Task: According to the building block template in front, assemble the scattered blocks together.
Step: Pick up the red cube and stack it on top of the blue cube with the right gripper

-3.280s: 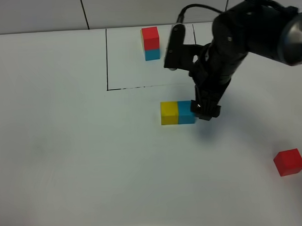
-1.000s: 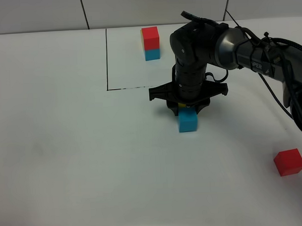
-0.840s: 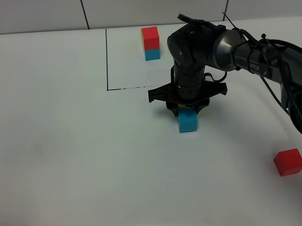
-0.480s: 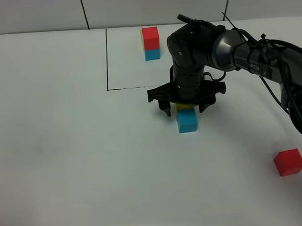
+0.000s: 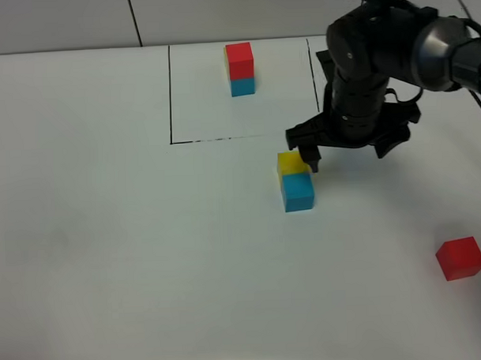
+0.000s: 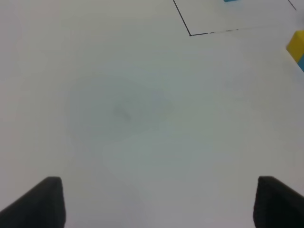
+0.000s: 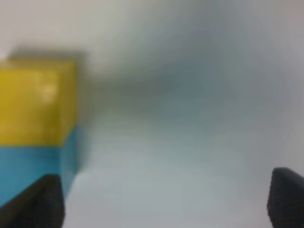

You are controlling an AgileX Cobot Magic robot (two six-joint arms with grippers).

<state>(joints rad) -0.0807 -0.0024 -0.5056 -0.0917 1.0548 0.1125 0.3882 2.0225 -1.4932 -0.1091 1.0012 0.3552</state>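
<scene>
Yellow cube (image 5: 291,162) edge-to-edge w/ cyan cube (image 5: 298,192); L, R jaws released, holding nothing.

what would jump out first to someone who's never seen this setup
The black right hand, open and empty, hangs just right of the yellow cube, which touches the cyan-blue cube in the middle of the white table. Next come the red-and-cyan template cluster inside the black-line rectangle at the far side, and the lone red cube near the front right.
</scene>
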